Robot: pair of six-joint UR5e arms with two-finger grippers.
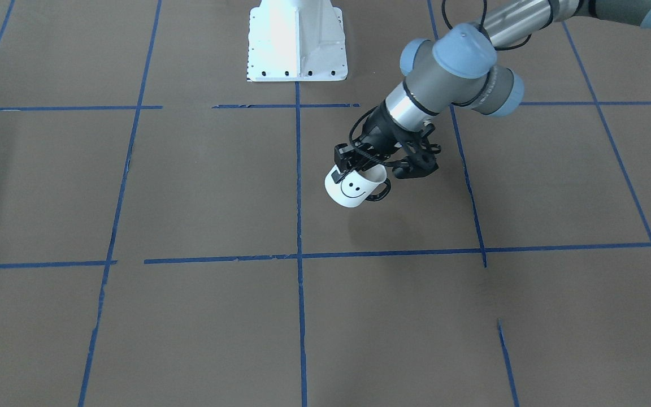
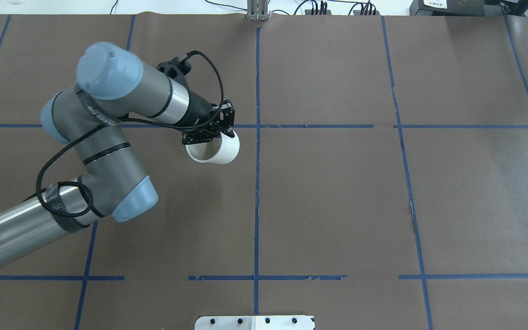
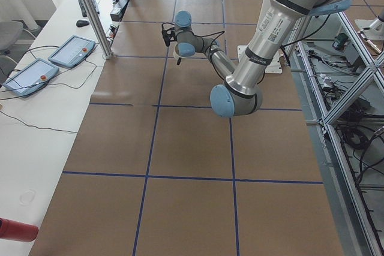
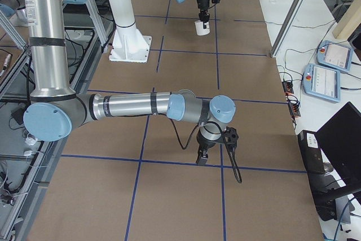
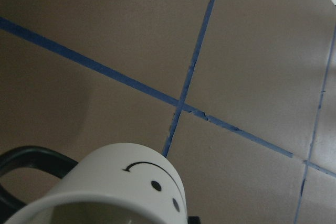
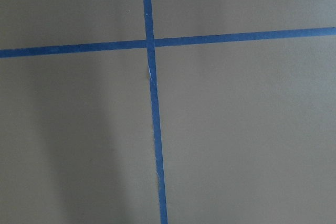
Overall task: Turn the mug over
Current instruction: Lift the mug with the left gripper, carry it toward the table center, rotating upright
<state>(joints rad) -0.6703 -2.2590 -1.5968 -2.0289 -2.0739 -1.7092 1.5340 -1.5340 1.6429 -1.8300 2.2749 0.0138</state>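
Gripping the mug point(image 1: 352, 191) by its rim with the left gripper point(image 1: 359, 165), jaws closed on the white wall; lifted clear of the table point(image 1: 190, 198) and tilted, a faint shadow on the brown paper toward 6 o'clock beneath it in the front-facing view; smiley face turned to that camera, thin black handle point(image 1: 381, 192) at 4 o'clock of the body; from overhead, open mouth aimed toward 8 o'clock, body lying just at 9 o'clock of the central tape line point(image 2: 257, 192) and a little toward 10 o'clock from the middle of the picture; arm reaching in from 8 o'clock there; in the left wrist view, rim and face filling the 6 to 7 o'clock corner, handle at 8 o'clock, a tape crossing beyond; right gripper point(image 4: 202, 159) hanging low over the paper near another crossing, well apart from the mug; its jaws fully open, shown only in the side view.
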